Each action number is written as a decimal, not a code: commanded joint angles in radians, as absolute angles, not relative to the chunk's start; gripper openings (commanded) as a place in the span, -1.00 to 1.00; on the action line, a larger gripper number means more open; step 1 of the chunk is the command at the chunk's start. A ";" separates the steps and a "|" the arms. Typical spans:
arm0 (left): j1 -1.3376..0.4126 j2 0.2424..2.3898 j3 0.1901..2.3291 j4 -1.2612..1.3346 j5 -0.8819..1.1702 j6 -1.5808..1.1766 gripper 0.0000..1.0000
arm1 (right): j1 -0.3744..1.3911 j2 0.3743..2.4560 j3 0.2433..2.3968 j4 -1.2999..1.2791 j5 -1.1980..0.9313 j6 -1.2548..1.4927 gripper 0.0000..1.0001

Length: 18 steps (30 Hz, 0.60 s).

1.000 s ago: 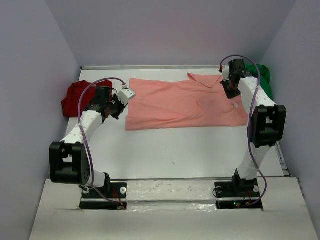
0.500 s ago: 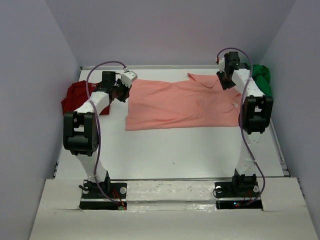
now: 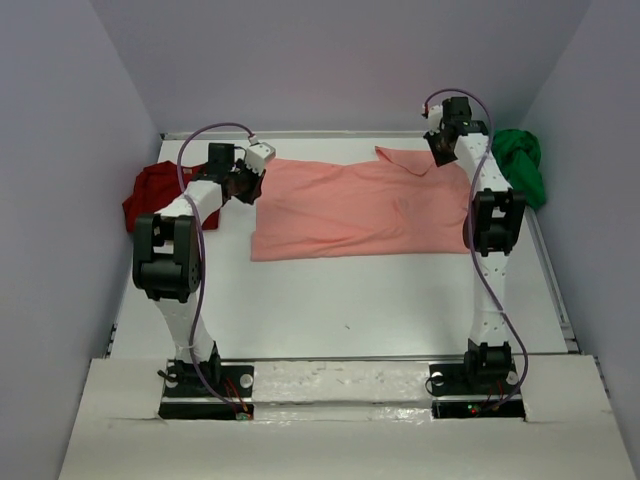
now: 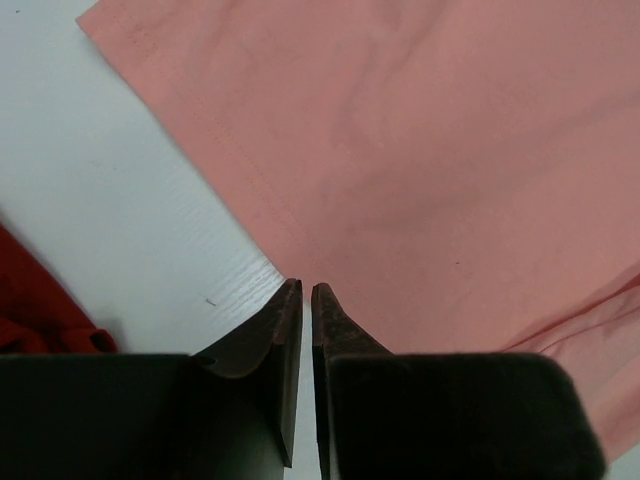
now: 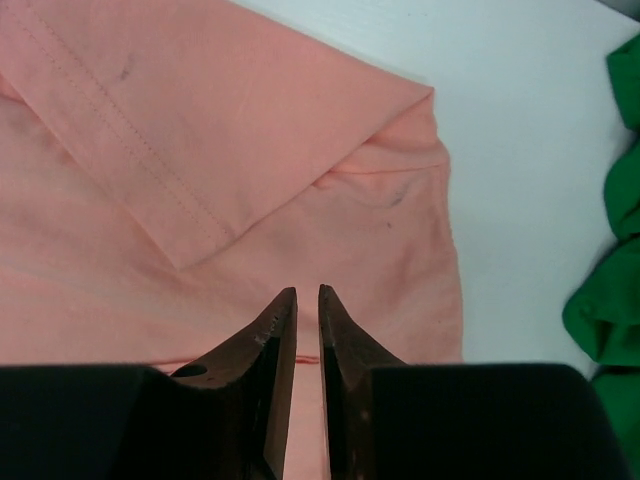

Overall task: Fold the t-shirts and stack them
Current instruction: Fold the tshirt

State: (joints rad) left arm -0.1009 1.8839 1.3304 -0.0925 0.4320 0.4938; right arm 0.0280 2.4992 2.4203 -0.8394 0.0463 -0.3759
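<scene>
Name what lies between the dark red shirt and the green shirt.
The salmon-pink shirt lies spread between the dark red shirt and the green shirt, seen in the top view.

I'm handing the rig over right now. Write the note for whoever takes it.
Left pincer: slightly open, empty, over the pink shirt's left edge.
Right pincer: slightly open, empty, over its right end by the sleeve.
Red shirt is bunched at far left, green shirt bunched at far right.
Done: pink shirt spread flat, one sleeve turned in.
To do: fold all three and stack them.
</scene>
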 commanded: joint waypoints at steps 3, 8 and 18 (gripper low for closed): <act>-0.100 1.870 1.339 -0.044 0.434 0.480 -0.55 | 0.044 2.511 2.401 -0.773 0.064 -0.387 -0.65; -0.118 1.910 1.397 -0.078 0.494 0.474 -0.66 | 0.044 2.462 2.285 -0.755 0.189 -0.371 -0.92; -0.230 1.919 1.370 -0.089 0.486 0.509 -1.00 | 0.044 2.119 1.835 -0.638 0.328 -0.370 -1.00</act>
